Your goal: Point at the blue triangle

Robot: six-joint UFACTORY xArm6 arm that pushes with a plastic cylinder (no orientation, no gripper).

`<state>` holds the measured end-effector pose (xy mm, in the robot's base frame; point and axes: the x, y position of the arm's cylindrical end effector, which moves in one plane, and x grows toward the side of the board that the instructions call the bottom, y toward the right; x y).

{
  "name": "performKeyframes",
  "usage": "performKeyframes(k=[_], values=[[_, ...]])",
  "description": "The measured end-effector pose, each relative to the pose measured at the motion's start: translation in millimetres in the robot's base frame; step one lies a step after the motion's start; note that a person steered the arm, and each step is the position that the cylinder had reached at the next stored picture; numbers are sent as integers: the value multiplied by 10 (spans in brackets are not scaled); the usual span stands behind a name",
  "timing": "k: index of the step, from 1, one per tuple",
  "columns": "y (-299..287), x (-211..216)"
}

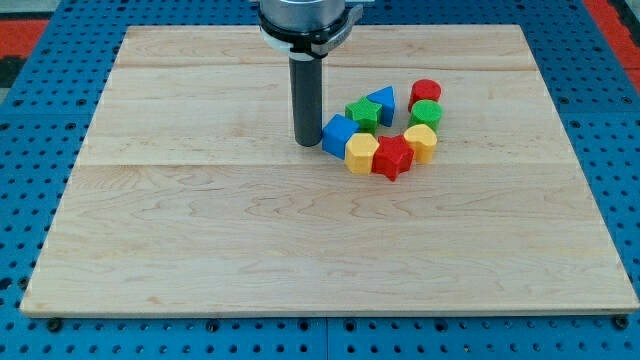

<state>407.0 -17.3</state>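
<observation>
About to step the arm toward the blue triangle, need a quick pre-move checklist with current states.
1. Blue triangle in view: ok, at the cluster's top, right of the green star.
2. My tip visible: ok, at the cluster's left.
3. Tip clear of blocks: cannot tell; it sits right beside the blue cube, contact unclear.
4. Straight path to the triangle: not ok; the blue cube and green star lie between.
5. Approach from the view's top: ok, bare board above the triangle.
6. Triangle standing apart: not ok; it is against the green star.

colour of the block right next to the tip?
Blue: the blue cube beside my tip, camera view.
</observation>
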Motion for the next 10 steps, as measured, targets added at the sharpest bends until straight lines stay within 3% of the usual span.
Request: performKeyframes(k=[1,2,4,5,6,7,9,10], values=[[-2,-4],[-420,189],[-316,1130],[-579,985],[-842,456],[-656,-135],[226,-1040],[896,-1059]])
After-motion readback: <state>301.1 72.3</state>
